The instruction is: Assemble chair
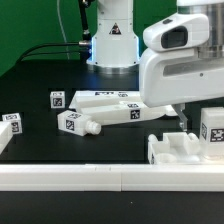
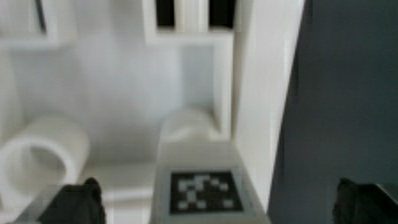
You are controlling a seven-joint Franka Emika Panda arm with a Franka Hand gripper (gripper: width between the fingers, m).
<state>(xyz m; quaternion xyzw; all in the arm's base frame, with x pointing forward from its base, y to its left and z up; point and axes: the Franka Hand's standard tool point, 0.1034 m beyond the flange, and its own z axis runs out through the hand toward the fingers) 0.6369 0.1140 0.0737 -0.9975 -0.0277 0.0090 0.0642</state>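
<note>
Here, hand (image 1: 184,120): open, with the two dark fingertips (image 2: 80,200) spread wide and gripping nothing. It hangs just above the seat frame.
Between the fingertips: in the wrist view, a white piece with one black-and-white tag (image 2: 208,190). There is clear space on both sides of it.
Seat frame (image 1: 180,148): one, white and boxy, with raised walls and notches. It stands on the black surface (image 1: 40,75) at the exterior view's right, just behind the rail. The wrist view shows its pale walls and a round socket (image 2: 36,160).
Tagged block (image 1: 213,128): one, right beside the frame. I cannot tell whether it is joined to it.
Long pieces: two, a flat bar (image 1: 105,98) and a tagged bar (image 1: 133,112). They overlap in the middle of the surface, so their outlines are hard to separate.
Leg (image 1: 85,124): one, with a tag at its end, lying flat.
Small pieces (image 1: 10,125): two, tagged, at the exterior view's left, well apart from the frame.
Long axes: the bars and the leg run roughly left to right across the exterior view, and the leg slants slightly.
Rail (image 1: 100,178): one, long, plain and white, lying along the near edge.
Arm (image 1: 180,60): one, white, above the frame.
</note>
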